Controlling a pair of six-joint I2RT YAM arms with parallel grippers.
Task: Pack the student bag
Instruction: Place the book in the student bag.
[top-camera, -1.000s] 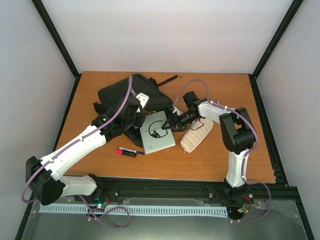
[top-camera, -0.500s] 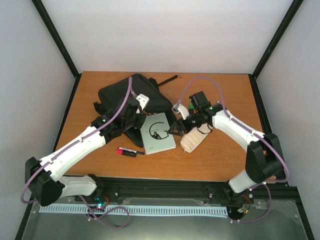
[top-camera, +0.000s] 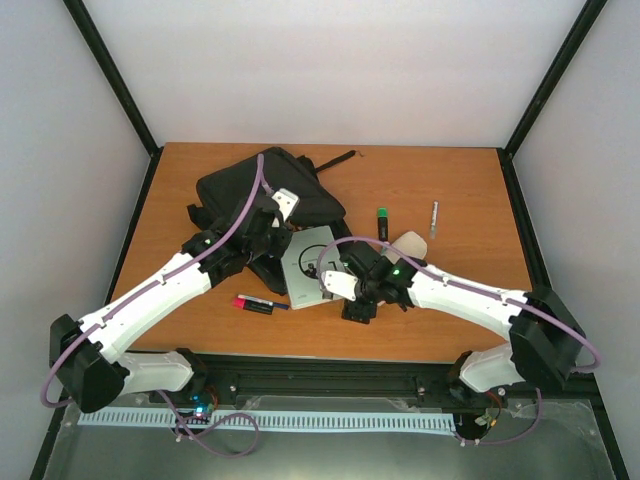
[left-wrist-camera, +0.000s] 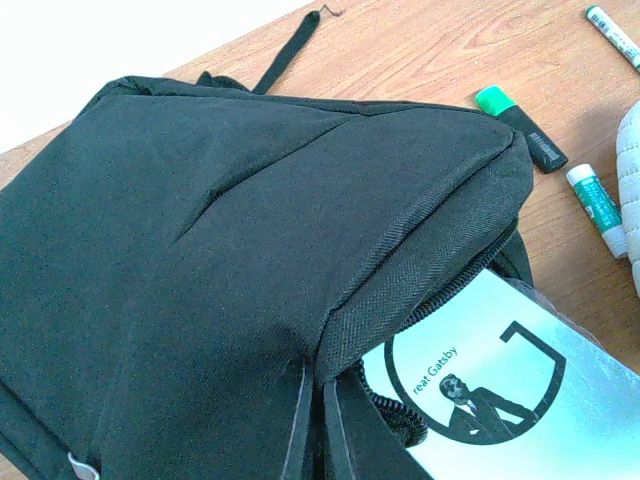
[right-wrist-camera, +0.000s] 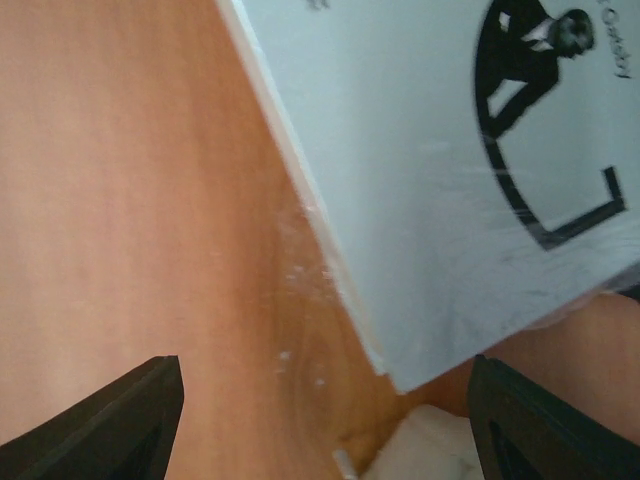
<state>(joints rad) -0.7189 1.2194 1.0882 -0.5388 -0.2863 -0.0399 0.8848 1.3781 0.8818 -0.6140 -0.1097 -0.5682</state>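
Right gripper (right-wrist-camera: 325, 415), jaws apart, has swung around beside the book (top-camera: 315, 262), student bag (left-wrist-camera: 200, 250) beyond; left gripper (top-camera: 262, 235) pinches it.

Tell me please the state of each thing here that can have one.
student bag, zip open, flap raised.
book, closed, one end under the bag's flap.
highlighter, capped, lying flat.
glue stick, lying flat.
left gripper, shut on the student bag's fabric.
right gripper, open, empty.

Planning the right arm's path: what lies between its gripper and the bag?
Between right gripper and student bag lies a pale book, seen in the top view.
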